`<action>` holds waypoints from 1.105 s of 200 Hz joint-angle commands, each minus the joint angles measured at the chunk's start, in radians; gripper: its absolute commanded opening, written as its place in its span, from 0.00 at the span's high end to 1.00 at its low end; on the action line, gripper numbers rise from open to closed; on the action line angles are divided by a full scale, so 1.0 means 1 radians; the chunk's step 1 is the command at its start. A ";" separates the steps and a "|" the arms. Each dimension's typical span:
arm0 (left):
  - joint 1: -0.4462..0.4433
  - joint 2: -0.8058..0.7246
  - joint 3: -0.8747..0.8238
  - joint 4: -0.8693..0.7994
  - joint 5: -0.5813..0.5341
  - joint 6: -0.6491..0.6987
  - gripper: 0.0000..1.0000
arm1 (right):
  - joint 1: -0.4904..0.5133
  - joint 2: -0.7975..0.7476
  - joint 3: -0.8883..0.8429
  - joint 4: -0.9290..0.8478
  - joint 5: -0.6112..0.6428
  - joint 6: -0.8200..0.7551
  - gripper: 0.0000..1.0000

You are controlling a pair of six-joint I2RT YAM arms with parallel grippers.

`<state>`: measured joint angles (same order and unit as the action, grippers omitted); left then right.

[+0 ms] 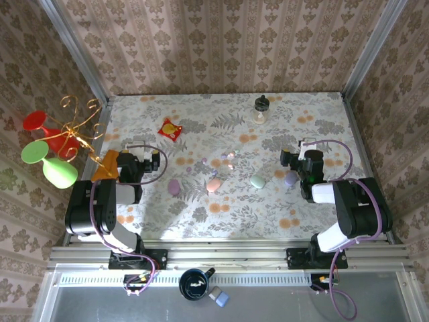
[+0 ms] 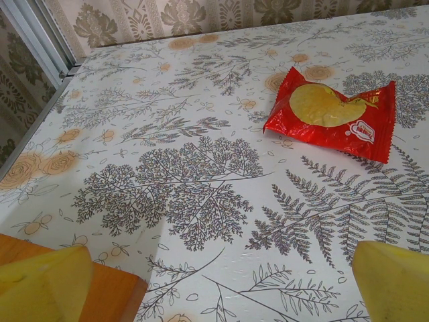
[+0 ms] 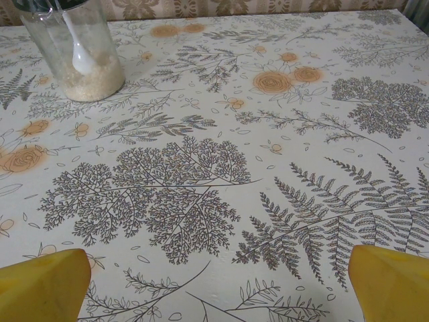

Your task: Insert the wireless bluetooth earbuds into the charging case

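Read the overhead view as a clock face, with 12 at the far wall. At 6, on the ledge in front of the arm bases, stands a dark mug (image 1: 194, 283), with two small blocks (image 1: 218, 296) just beside it at its 4 o'clock.

Your left pincer (image 1: 149, 161) sits at 9 o'clock on the table. It is spread wide and has hold of nothing: its yellow fingertips (image 2: 43, 285) sit in the lower corners of the wrist view with bare tablecloth between them. An orange block (image 1: 104, 166) lies just beside it at its 9 o'clock. Your right pincer (image 1: 298, 158) sits at 3 o'clock, equally wide and empty, with its fingertips (image 3: 392, 285) well apart over the fern print.

Between the two pincers lies a row of four charging cases (image 1: 214, 184): lilac, pink, mint, then lilac again, the last one just beside the right pincer. You cannot tell whether any lid is open.

The earbuds (image 1: 230, 157) are tiny specks scattered loose on the cloth from 10 to 1 o'clock of the pink case, apart from all the cases.

Farther out, a red snack packet (image 2: 332, 114) lies at 10 o'clock. A clear jar (image 3: 74, 50) of pale grains stands at 1 o'clock near the far edge.
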<state>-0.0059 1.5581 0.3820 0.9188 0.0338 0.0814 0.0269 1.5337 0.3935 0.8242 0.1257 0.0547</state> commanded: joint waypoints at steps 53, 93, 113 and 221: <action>0.000 -0.001 0.009 -0.003 0.016 -0.009 0.00 | 0.001 -0.001 0.013 0.032 0.000 -0.013 0.00; -0.007 -0.004 -0.001 0.014 0.014 0.002 0.00 | 0.001 -0.004 0.012 0.033 0.001 -0.013 0.00; -0.023 -0.006 -0.023 0.055 0.014 0.024 0.00 | 0.001 -0.004 0.009 0.038 0.000 -0.013 0.00; -0.172 -0.235 -0.023 -0.152 0.004 0.196 0.00 | 0.019 -0.374 0.058 -0.353 -0.122 0.025 0.00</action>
<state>-0.1257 1.3575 0.3199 0.8886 0.0231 0.1780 0.0319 1.2316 0.4145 0.6247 0.0883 0.0555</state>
